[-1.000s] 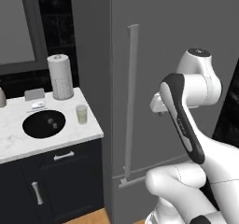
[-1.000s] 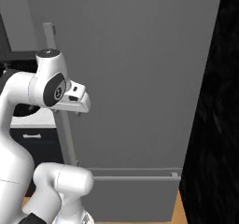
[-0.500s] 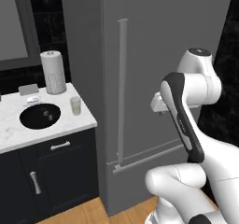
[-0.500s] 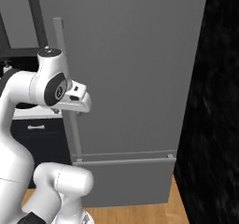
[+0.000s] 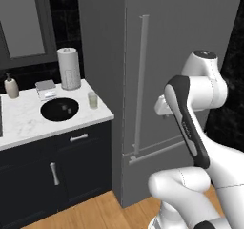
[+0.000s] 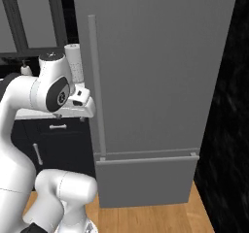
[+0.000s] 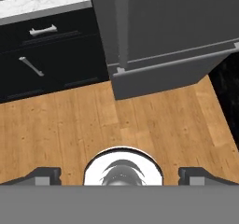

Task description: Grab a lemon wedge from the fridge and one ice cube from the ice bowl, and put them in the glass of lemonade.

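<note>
- Fridge (image 5: 181, 46): tall matte grey body, door shut, with a long pale vertical bar handle (image 5: 140, 85) near its left edge and a separate drawer front (image 6: 146, 181) along the bottom, topped by a horizontal grey rail.
- It stands straight ahead of the arm, flush against the right end of the marble counter (image 5: 24, 123) and reaching down to the wood floor (image 7: 116, 125).
- Glass of lemonade (image 5: 93, 99): small clear tumbler with pale liquid, upright near the counter's right front corner, just beside the ice bowl (image 5: 59, 109).
- Ice bowl: wide, shallow and black, with 2 small pale cubes visible inside, set mid-counter in front of the paper-towel roll (image 5: 69, 68).
- Lemon wedge cannot be seen with the door closed.
- Gripper (image 7: 119, 174): 2 finger tips spread to the edges of the hand view, fully apart, holding nothing, aimed down at bare floor.
- Hand sits level with the middle of the handle, near it but not touching, in the left base view.
- Edges: dark navy cabinets (image 7: 51, 55) meet the fridge side at the left; a black speckled wall (image 6: 231, 106) closes the right.
- Open floor lies in front of the fridge drawer.
- Soap bottle (image 5: 11, 86) stands at the counter's back left, well apart from the glass.
</note>
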Motion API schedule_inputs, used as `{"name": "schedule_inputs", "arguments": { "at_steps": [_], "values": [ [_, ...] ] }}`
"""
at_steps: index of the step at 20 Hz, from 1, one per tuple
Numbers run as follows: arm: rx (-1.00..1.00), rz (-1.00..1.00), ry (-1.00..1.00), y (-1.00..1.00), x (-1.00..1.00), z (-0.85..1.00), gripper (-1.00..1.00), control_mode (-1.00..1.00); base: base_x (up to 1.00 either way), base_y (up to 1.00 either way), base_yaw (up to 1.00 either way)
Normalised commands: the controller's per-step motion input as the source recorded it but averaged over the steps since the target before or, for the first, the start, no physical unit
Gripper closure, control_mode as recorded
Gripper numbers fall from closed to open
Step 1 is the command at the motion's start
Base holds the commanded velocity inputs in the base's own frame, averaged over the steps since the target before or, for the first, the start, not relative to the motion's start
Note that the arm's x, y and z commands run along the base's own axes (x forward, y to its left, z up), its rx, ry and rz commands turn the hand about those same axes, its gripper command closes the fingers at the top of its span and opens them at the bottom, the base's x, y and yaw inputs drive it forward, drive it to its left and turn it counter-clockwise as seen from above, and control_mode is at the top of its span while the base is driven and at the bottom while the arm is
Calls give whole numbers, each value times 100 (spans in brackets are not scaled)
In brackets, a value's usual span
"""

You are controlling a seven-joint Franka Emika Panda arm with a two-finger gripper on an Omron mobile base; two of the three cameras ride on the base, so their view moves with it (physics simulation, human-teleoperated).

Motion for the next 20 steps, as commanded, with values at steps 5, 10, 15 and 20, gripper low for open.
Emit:
{"name": "schedule_inputs", "arguments": {
  "at_steps": [5,10,15,20],
  "values": [
    [0,0,0,0,0,0,-100,100,-1,5,0],
    [0,0,0,0,0,0,-100,100,0,0,0],
    [0,0,0,0,0,0,-100,-100,0,0,0],
    [0,0,-1,0,0,0,-100,-100,0,0,0]
  ]
}}
